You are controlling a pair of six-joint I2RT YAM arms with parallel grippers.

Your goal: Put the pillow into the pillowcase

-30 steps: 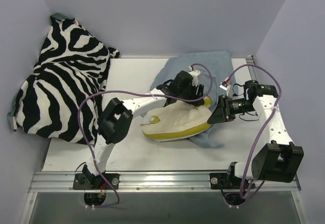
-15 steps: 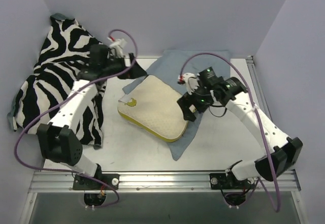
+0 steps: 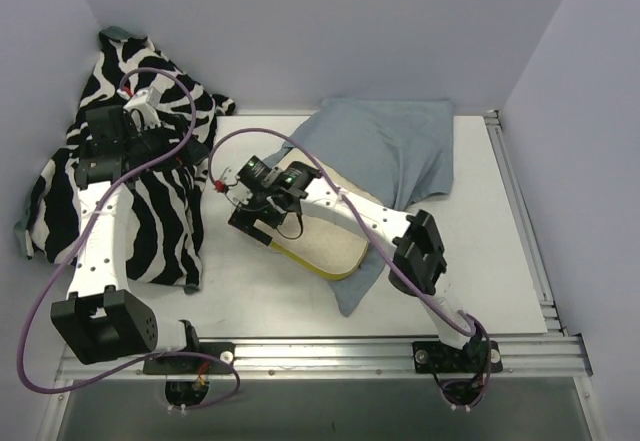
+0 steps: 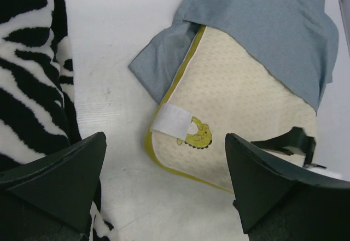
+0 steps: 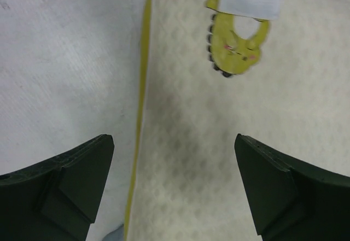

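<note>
The cream pillow (image 3: 322, 246) with its yellow edge lies mid-table, its far part tucked under the grey-blue pillowcase (image 3: 390, 151). Its near-left corner sticks out, showing a yellow mark (image 5: 235, 44) and a white label (image 4: 172, 122). My right gripper (image 3: 258, 223) hovers open just above that corner, and in the right wrist view (image 5: 172, 186) bumpy pillow (image 5: 219, 142) lies between its fingers. My left gripper (image 3: 150, 141) is open over the zebra cloth, well left of the pillow (image 4: 235, 99), holding nothing (image 4: 164, 197). The pillowcase (image 4: 262, 22) drapes over the pillow's far side.
A black-and-white zebra-print cloth (image 3: 140, 181) covers the table's left side and runs up the back-left corner; it also shows in the left wrist view (image 4: 27, 88). White table top (image 3: 270, 301) lies in front of the pillow. A metal rail (image 3: 320, 351) runs along the near edge.
Both grippers have opened. The left arm pulled back left over the zebra cloth. The right arm swung across to the pillow's left corner. The pillowcase now covers the pillow's far part.
</note>
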